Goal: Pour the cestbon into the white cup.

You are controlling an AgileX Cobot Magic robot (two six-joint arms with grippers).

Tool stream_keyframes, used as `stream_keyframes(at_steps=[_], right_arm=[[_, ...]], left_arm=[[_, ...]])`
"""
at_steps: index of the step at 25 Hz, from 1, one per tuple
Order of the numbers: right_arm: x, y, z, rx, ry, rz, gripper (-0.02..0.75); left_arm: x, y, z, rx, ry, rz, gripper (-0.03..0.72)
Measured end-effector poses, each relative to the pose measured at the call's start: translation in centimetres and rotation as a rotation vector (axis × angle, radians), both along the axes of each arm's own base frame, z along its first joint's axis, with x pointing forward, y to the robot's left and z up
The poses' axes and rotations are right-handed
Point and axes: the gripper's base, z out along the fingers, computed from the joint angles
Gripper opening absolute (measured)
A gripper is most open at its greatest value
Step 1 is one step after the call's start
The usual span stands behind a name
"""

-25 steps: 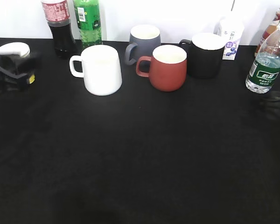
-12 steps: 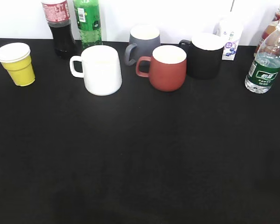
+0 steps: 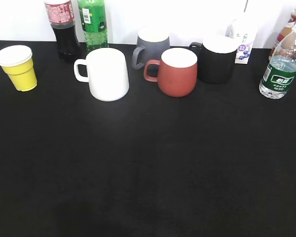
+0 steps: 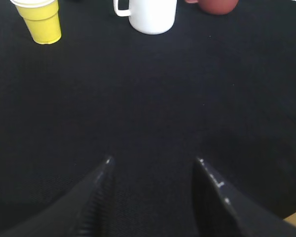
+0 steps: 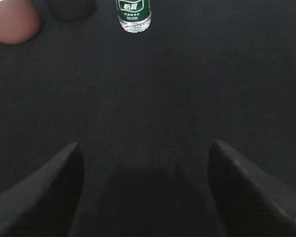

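Note:
The cestbon, a clear ribbed bottle with a dark green label, stands upright at the far right of the black table; its lower part also shows in the right wrist view. The white cup stands upright at the back left, handle to the left, and also shows in the left wrist view. My left gripper is open and empty above bare cloth, well short of the white cup. My right gripper is open and empty, well short of the cestbon. Neither gripper shows in the exterior view.
A yellow paper cup stands at the far left. A red mug, a grey mug and a black mug stand to the right of the white cup. A cola bottle, green soda bottle and small carton line the back.
One second ago the left arm covered the yellow cup at the far left and a dark shape showed at the right edge. Both have left the exterior view. The objects have not moved.

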Motion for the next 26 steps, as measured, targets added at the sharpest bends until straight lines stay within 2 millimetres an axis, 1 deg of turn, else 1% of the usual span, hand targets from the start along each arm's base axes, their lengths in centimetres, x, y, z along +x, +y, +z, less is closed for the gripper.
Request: stream_keyframes(at_steps=[4, 9, 14, 17, 26], right_arm=[[0.0, 0.0, 0.0, 0.0, 0.0, 0.0, 0.594], [-0.5, 0.0, 0.0, -0.003, -0.027, -0.024, 0.594], [-0.5, 0.0, 0.0, 0.0, -0.029, -0.05, 0.594], [-0.5, 0.0, 0.0, 0.0, -0.029, -0.05, 0.594], [-0.5, 0.0, 0.0, 0.0, -0.029, -0.05, 0.594]], left_arm=[[0.0, 0.0, 0.0, -0.002, 0.001, 0.032, 0.384], [-0.2, 0.2, 0.0, -0.005, -0.006, 0.213, 0.384], [-1.4, 0.5, 0.0, -0.03, -0.076, 0.399, 0.384], [-1.6, 0.4, 0.0, -0.03, -0.088, 0.493, 0.384], [-1.7, 0.4, 0.0, -0.029, -0.088, 0.503, 0.384]])
